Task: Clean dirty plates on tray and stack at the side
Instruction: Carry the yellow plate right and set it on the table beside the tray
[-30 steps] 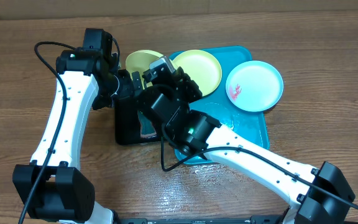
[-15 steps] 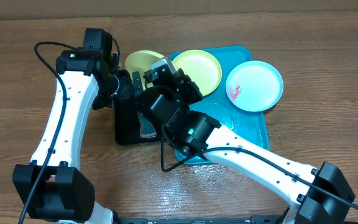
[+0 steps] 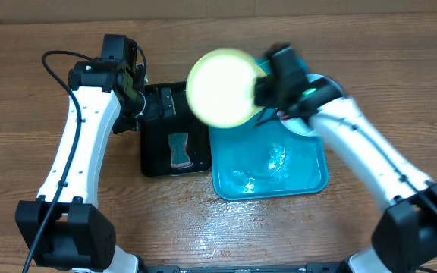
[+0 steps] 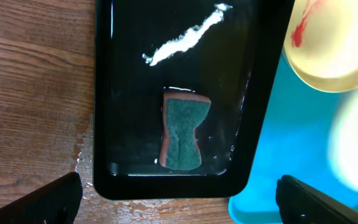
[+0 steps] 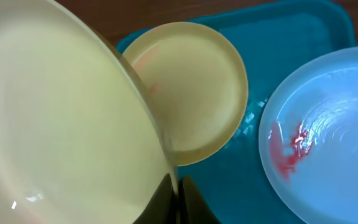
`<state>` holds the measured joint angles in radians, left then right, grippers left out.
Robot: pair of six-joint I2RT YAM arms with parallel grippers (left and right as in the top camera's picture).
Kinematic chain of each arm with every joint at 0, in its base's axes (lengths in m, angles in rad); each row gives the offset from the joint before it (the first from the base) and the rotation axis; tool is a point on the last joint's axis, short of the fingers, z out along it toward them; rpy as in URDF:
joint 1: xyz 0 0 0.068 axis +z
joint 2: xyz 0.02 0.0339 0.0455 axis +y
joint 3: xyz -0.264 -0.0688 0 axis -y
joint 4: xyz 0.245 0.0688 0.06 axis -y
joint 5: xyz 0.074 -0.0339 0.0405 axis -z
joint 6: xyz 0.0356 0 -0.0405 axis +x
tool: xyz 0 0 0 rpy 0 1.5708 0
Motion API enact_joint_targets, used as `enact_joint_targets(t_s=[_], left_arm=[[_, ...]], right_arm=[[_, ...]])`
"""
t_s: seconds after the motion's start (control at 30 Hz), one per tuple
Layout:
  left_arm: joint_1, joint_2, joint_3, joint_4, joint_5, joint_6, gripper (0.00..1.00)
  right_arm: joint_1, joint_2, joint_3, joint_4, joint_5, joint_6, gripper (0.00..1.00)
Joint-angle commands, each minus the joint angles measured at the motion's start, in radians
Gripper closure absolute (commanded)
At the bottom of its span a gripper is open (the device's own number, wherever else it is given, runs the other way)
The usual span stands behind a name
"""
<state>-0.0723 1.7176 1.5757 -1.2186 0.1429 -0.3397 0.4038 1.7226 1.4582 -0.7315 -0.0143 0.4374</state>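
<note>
My right gripper (image 5: 176, 198) is shut on the rim of a pale yellow plate (image 5: 61, 124) and holds it tilted in the air above the turquoise tray (image 5: 229, 180). From overhead, that plate (image 3: 221, 87) is blurred, with the right gripper (image 3: 268, 91) at its right edge. A second yellow plate (image 5: 191, 93) lies on the tray; in the left wrist view (image 4: 334, 50) it shows a red smear. A white plate (image 5: 328, 137) with a red smear lies on the tray's right. My left gripper (image 4: 179, 208) is open and empty above the black tray.
A black tray (image 3: 158, 163) stands left of the turquoise tray (image 3: 279, 174). It holds a green sponge (image 4: 184, 134) and a streak of white foam (image 4: 185, 40). The wood by its near edge (image 4: 79, 162) is wet.
My right arm has swung from over the black tray to the right, carrying one yellow plate lower. The left arm has not moved.
</note>
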Motion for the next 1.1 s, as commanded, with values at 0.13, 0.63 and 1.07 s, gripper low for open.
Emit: enact_joint_targets(t_s=[0.13,0.63,1.07], left_arm=[[-0.006,-0.003,0.010,0.001,0.004,0.014,0.00],[-0.006,-0.003,0.010,0.001,0.004,0.014,0.00],[-0.006,-0.003,0.010,0.001,0.004,0.014,0.00]], right_arm=[[-0.406,-0.095,0.048,-0.173,-0.282,0.066,0.96],[-0.997,-0.045,-0.174,-0.290,-0.006,0.147,0.96],[-0.876,-0.025,-0.410,-0.161,-0.009,0.146,0.92]])
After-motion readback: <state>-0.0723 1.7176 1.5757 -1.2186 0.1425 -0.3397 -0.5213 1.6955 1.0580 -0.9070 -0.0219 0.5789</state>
